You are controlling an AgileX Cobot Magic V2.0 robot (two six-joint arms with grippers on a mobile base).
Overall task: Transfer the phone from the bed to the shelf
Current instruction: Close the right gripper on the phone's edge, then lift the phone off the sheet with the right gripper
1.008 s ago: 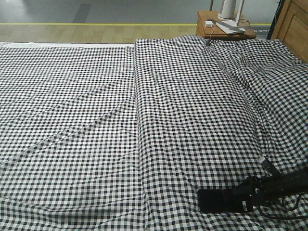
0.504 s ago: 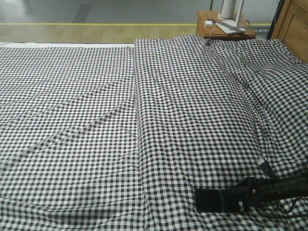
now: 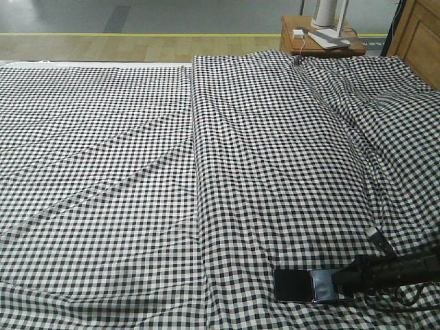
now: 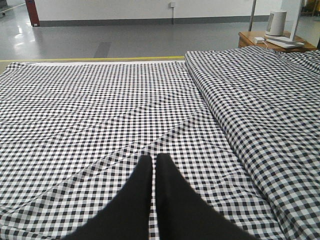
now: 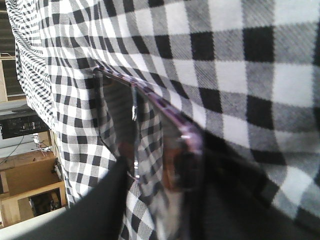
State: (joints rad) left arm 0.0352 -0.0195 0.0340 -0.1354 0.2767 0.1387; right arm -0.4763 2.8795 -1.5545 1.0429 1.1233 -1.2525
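The phone (image 3: 300, 285), a glossy black slab, lies flat on the gingham bed (image 3: 137, 172) near its front right edge. My right gripper (image 3: 338, 283) reaches in low from the right, and the phone's right end sits between its jaws. In the right wrist view the phone's pinkish edge (image 5: 170, 120) runs between two dark fingers (image 5: 100, 205), and the right gripper (image 5: 160, 167) has closed on it. My left gripper (image 4: 154, 160) hovers shut and empty over the bed. Pale wooden shelf boards (image 5: 27, 180) show at the far left of the right wrist view.
A small brown nightstand (image 3: 302, 47) with a white device and cable stands beyond the bed's far right corner. A wooden panel (image 3: 421, 34) borders the bed at the upper right. A raised fold (image 3: 196, 137) runs down the bed's middle. A cable (image 3: 377, 234) trails by the right arm.
My right gripper has pushed further left and flattened out. The phone has slid slightly left with it, and its right end now lies between the jaws.
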